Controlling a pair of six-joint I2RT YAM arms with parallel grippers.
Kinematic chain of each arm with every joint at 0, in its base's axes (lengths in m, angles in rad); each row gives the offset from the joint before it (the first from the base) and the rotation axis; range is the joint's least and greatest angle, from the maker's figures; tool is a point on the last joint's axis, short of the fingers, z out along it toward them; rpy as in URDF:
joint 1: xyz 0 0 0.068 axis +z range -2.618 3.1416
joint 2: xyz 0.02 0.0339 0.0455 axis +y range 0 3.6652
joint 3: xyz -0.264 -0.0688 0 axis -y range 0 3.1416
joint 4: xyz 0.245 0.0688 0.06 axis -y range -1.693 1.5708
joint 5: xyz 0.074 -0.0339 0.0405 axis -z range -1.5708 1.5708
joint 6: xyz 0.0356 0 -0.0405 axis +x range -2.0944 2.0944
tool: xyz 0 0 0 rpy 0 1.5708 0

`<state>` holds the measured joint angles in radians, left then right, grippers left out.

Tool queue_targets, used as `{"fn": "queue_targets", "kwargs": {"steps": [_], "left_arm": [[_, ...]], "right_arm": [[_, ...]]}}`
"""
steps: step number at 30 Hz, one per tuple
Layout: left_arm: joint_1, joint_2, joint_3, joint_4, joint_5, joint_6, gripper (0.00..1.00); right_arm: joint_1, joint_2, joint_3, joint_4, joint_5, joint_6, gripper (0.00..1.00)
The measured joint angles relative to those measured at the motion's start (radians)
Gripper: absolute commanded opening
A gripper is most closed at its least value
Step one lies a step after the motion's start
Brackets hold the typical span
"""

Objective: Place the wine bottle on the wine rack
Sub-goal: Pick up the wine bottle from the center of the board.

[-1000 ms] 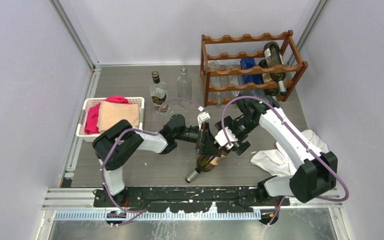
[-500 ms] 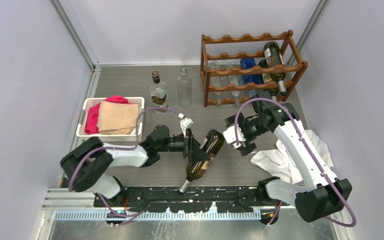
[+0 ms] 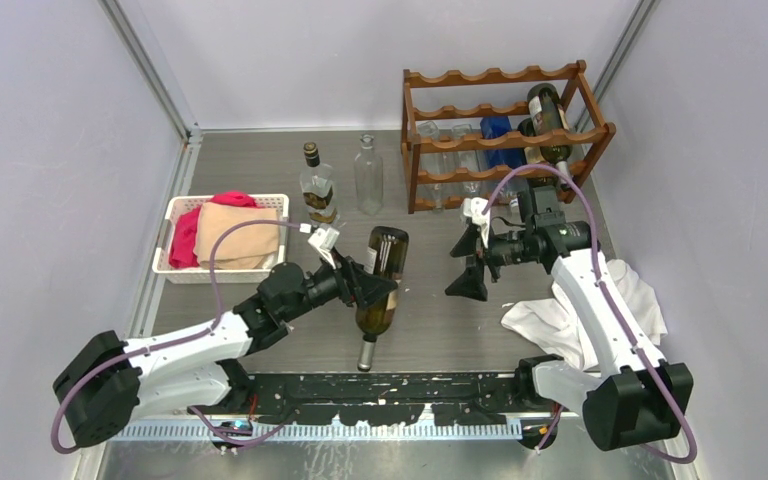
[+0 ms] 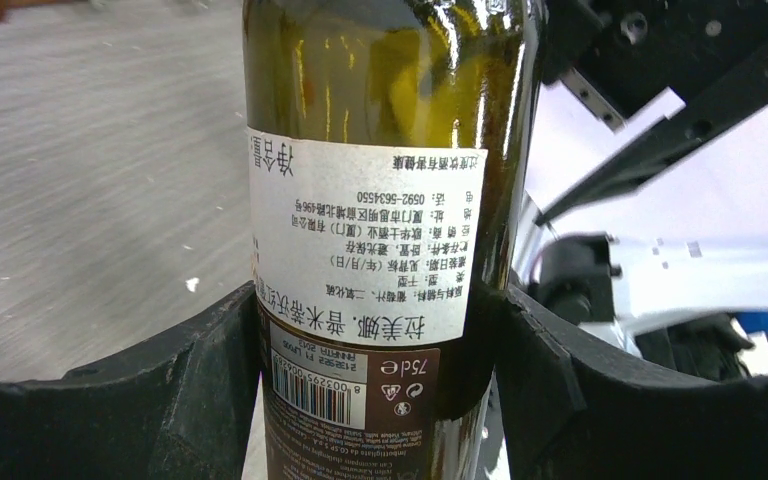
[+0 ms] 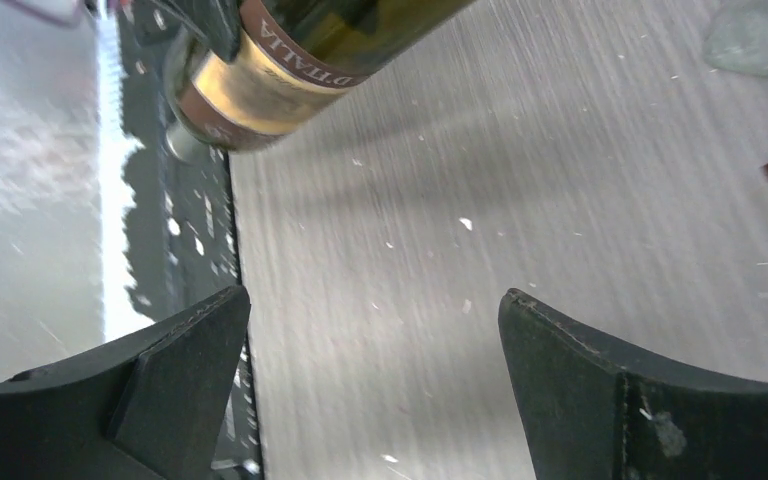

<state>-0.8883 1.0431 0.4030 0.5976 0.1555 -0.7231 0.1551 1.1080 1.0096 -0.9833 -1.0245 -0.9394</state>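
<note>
My left gripper is shut on a dark green wine bottle, holding it by the body above the table with its neck toward the near edge and its base toward the back. In the left wrist view the bottle with its white label fills the space between the black fingers. My right gripper is open and empty, to the right of the bottle and apart from it; its view shows the bottle's lower end at the top left. The reddish-brown wine rack stands at the back right.
The rack holds a dark bottle, a blue bottle and clear glass ones. Two bottles stand upright left of the rack. A white basket with red and tan cloths sits at the left. A white cloth lies under the right arm.
My left arm has swung the bottle left and turned it more lengthwise, neck toward the near edge. My right gripper has risen a little and turned away.
</note>
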Motion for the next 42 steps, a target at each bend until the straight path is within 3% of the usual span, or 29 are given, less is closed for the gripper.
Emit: {"fn": "queue_targets", "kwargs": {"steps": [6, 11, 27, 42], "left_arm": [[-0.016, -0.019, 0.000, -0.010, -0.190, -0.044, 0.00], [-0.081, -0.019, 0.007, -0.004, -0.366, -0.080, 0.00], [-0.209, 0.177, 0.212, 0.140, -0.882, -0.169, 0.00], [-0.307, 0.495, 0.405, 0.603, -1.229, 0.007, 0.00]], "right_arm": [[0.000, 0.009, -0.124, 0.350, -0.084, 0.495, 1.00], [0.004, 0.018, -0.144, 0.515, -0.104, 0.706, 1.00], [0.077, 0.018, -0.155, 0.641, -0.090, 0.848, 1.00], [0.127, 0.026, -0.208, 0.761, 0.014, 0.917, 1.00]]}}
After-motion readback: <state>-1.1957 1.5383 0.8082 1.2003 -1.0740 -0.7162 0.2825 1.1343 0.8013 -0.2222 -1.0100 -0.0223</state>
